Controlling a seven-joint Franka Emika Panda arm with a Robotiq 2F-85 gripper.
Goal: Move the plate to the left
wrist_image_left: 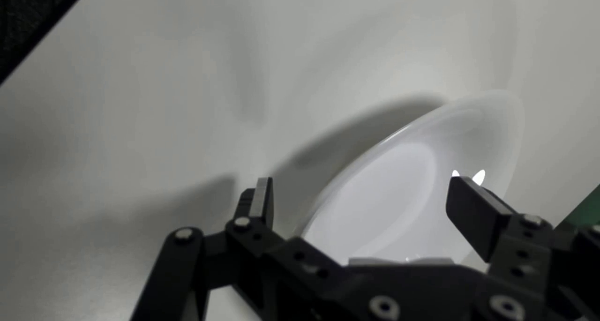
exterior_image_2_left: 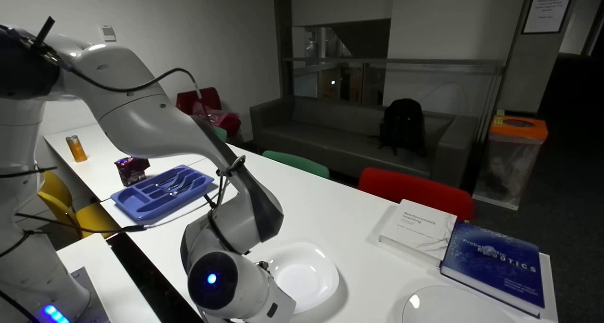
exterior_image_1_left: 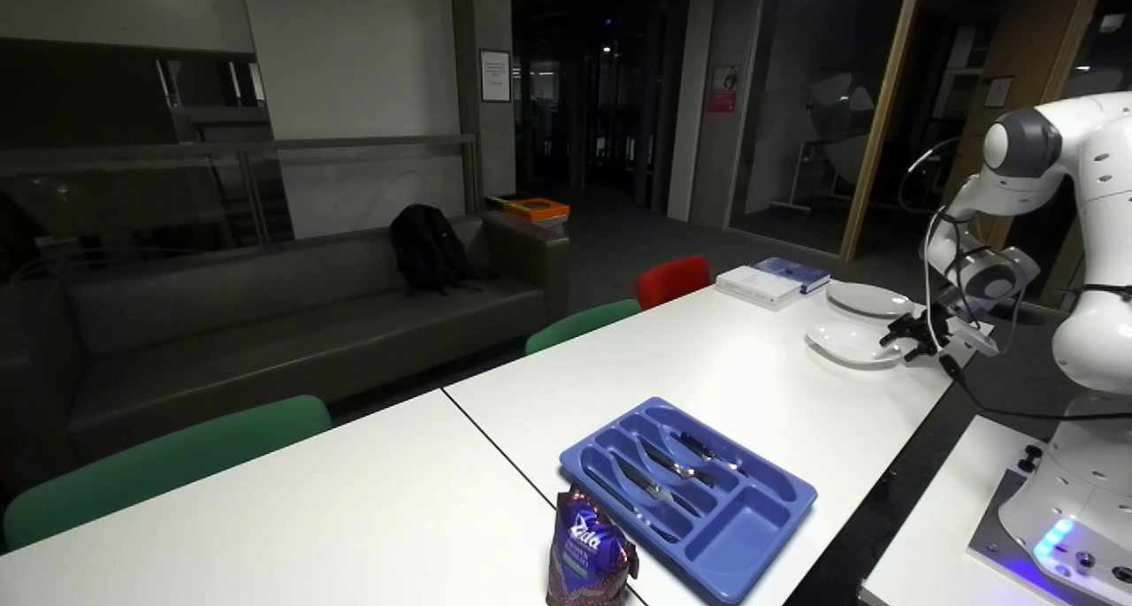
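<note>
Deep white plate (wrist_image_left: pixel 403 190): on the table (exterior_image_1_left: pixel 354 509), raised lip overhanging a dark shadow. That overhang probably makes the rim the sensible place to take it.

Claw (wrist_image_left: pixel 361 190) at its edge, fingers (wrist_image_left: pixel 473 213) spread wide, nothing gripped. One stands outside the rim, the other appears above the dish; reads as a straddle for pinching the edge, the full width likely too broad to span. Touching or just clear: cannot tell.

Flat white plate (exterior_image_1_left: pixel 871 298) just beside it in an exterior view. Sentence says only "the plate"; the claw's position favours the deep one.

Near these, lying flat side by side: Reinforcement Learning book (exterior_image_2_left: pixel 417 231), Probabilistic Robotics book (exterior_image_2_left: pixel 493 264).

Well apart: blue cutlery tray (exterior_image_1_left: pixel 743 535), its slots holding dark-handled cutlery (exterior_image_1_left: pixel 659 455) sorted; foil bag (exterior_image_1_left: pixel 584 553) upright near it. If "left" is the robot's own, the move should run traywards.
</note>
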